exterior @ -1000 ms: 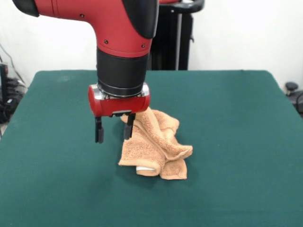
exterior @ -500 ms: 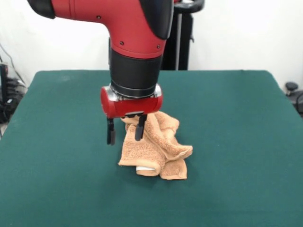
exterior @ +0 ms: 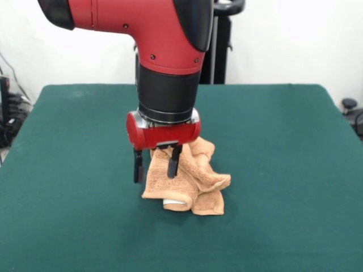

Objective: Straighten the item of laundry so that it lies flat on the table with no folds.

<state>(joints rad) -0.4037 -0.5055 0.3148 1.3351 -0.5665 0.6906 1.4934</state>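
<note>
Hovering over the crumpled towel [exterior: 184, 182], the gripper [exterior: 155, 165] had its fingers [exterior: 138, 168] spread apart and empty. The risk, as I judged it, was closing on a thick bunched fold instead of a single edge, which would lift the whole wad and leave it no flatter. The towel lay heaped near the middle of the green bench [exterior: 283, 170], folded over itself. One finger hung just beside its edge, the other in front of the cloth.
</note>
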